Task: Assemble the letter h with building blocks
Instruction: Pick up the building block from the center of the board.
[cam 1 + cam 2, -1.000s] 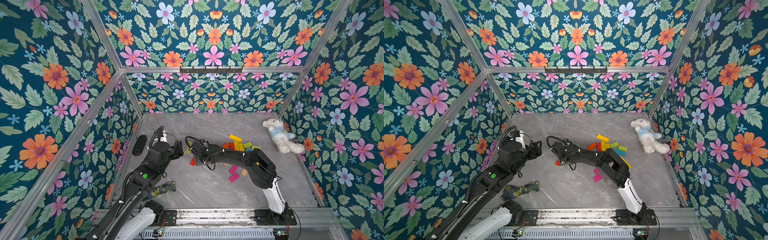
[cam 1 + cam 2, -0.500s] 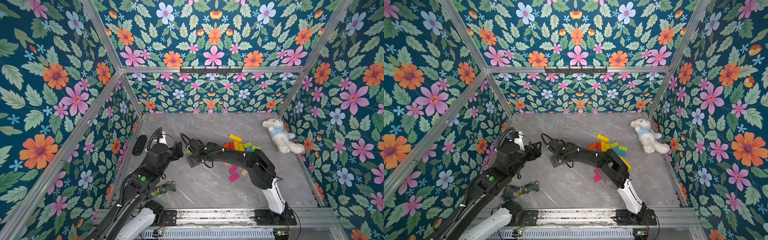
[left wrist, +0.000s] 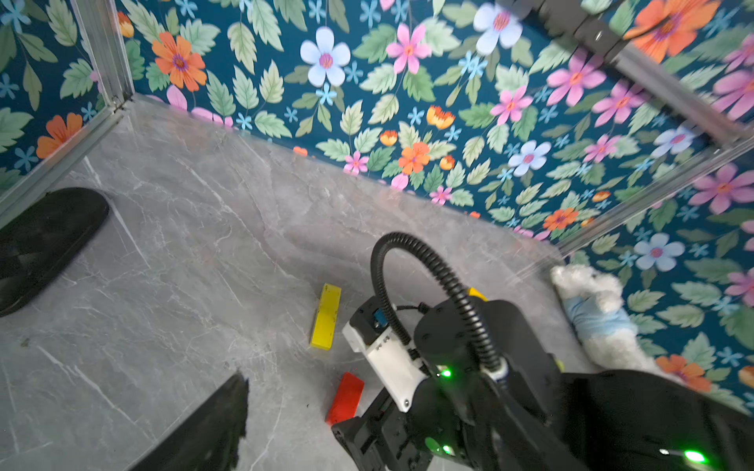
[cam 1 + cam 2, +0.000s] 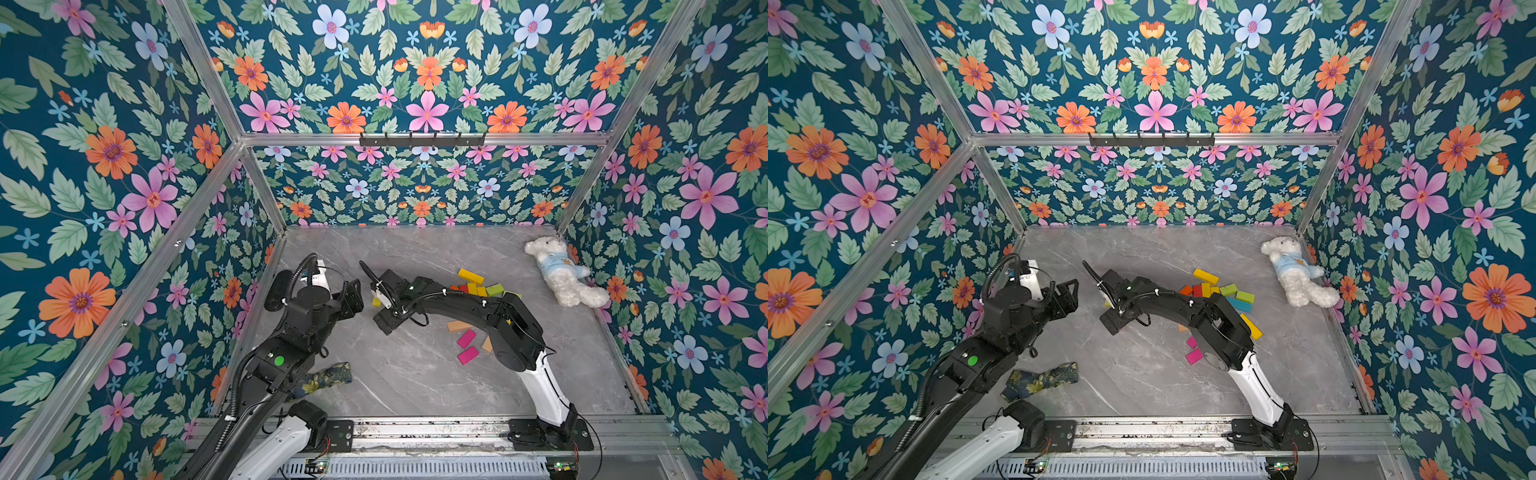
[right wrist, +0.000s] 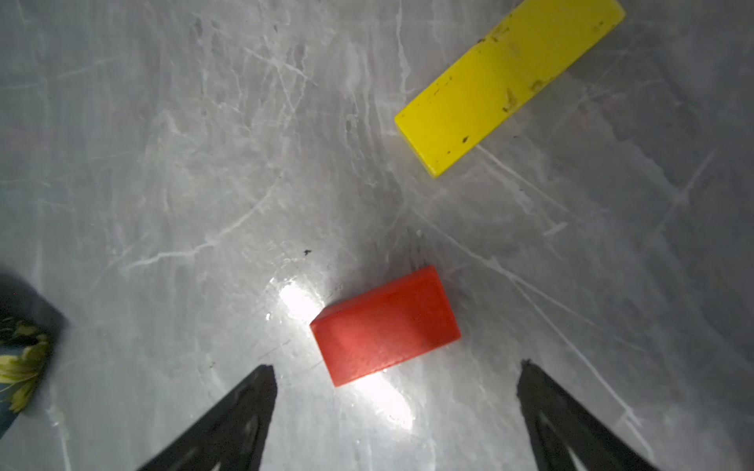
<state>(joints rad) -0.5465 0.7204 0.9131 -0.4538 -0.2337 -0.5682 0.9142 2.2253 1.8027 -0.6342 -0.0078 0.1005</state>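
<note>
Jaws of right gripper (image 5: 395,369) are spread, empty | red block (image 5: 385,326) is seen just ahead, yellow block (image 5: 510,81) beyond | left gripper (image 3: 173,293) likewise spread

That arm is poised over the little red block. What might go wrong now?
The red block lies slanted between the fingers of the open right gripper, so closing may twist it or slide it away rather than grip it. The yellow block lies nearby and could get nudged out of place. The left gripper sits close to the right arm, so the two might bump.
</note>
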